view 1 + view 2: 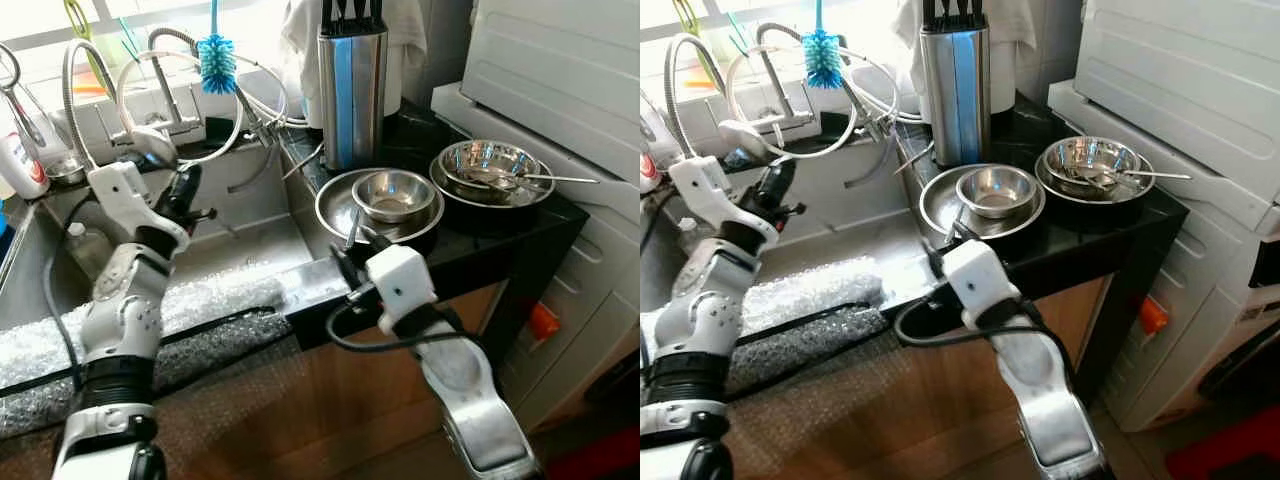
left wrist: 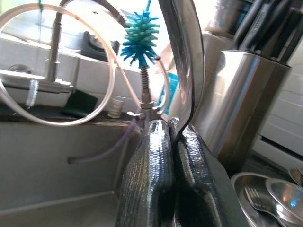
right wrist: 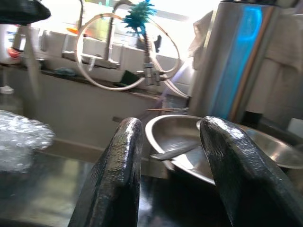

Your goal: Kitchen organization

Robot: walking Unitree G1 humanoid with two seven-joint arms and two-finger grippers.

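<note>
Left eye view: left gripper over sink, pinching ladle; right gripper at counter edge.
Left wrist view: fingers pressed on ladle handle.
Right wrist view: fingers spread toward pan, likely next pick.

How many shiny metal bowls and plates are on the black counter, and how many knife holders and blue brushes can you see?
Small metal bowls sitting in wide dishes: 2
Wide metal dishes: 2, one under each bowl, the one to the right holding utensils
Knife block: 1
Blue bottle brush: 1
Total: 6
</note>
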